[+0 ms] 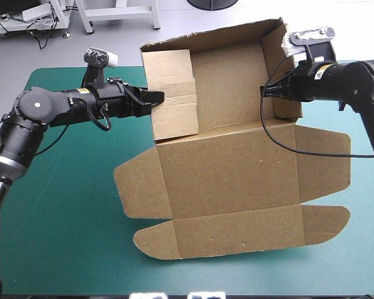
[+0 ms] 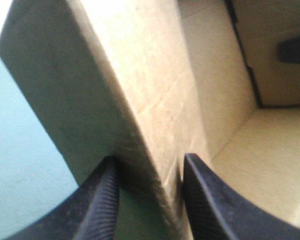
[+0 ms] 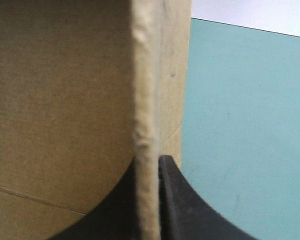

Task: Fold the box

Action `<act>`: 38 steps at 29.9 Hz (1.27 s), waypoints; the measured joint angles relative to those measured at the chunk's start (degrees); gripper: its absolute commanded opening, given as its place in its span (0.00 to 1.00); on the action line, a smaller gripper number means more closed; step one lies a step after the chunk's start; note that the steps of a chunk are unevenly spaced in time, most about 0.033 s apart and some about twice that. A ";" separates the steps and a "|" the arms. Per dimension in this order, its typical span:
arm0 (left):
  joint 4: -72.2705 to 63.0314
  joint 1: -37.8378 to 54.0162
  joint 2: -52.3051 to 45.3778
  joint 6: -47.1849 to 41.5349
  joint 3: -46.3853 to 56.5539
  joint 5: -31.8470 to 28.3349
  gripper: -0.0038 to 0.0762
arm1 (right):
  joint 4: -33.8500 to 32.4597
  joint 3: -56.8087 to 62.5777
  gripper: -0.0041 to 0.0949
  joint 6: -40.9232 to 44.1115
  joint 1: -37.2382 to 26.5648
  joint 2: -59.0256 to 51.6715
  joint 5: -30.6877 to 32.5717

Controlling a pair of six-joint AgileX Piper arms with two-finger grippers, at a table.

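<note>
Box (image 1: 230,174) is held up pretty much dead centre above the teal-green cover (image 1: 62,193) in my high view. The tray end is up in the upper middle of the frame with its side walls standing. The lid panel (image 1: 227,171) is spread open below it, side flaps out to either side. The long tuck flap (image 1: 237,233) with rounded ends is lowest in the frame.

Left gripper (image 1: 154,98) comes in from the left of the frame and is around the left wall (image 1: 171,93). On the left wrist cam the doubled-over board sits between the black fingers (image 2: 102,200) with room to spare. So the jaws are still closing on that wall, farther apart than the board is thick. Farther off inside the tray, that cam also catches a dark finger of the other gripper.

Right gripper (image 1: 266,91) reaches in from the right of the frame and has the right wall (image 1: 275,50). On the right wrist cam the cut edge of the board runs straight up between the two fingers with no daylight either side. The jaws are all but together, pinching the sheet. The inside of the box is on one side of that edge, bare cover on the other.
</note>
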 measured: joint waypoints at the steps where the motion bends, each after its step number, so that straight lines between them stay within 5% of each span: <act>1: 2.09 -1.01 0.00 -1.15 0.00 -2.47 0.19 | -0.39 0.01 0.04 0.51 0.40 0.00 0.00; 3: 6.65 -2.61 0.06 -3.67 0.00 -6.45 0.04 | -1.22 0.01 0.04 1.74 1.47 0.00 0.00; 9: 14.79 -4.55 1.55 -7.00 0.00 -9.89 0.04 | -3.12 0.01 0.04 5.30 3.38 0.01 0.88; 24: 37.12 -6.22 12.80 -27.65 0.00 7.92 0.04 | -1.51 0.01 0.04 7.56 4.90 18.80 9.97; 38: 43.40 -6.24 20.94 -32.63 -0.22 4.85 0.04 | 2.79 -0.37 0.06 2.83 4.97 32.86 4.27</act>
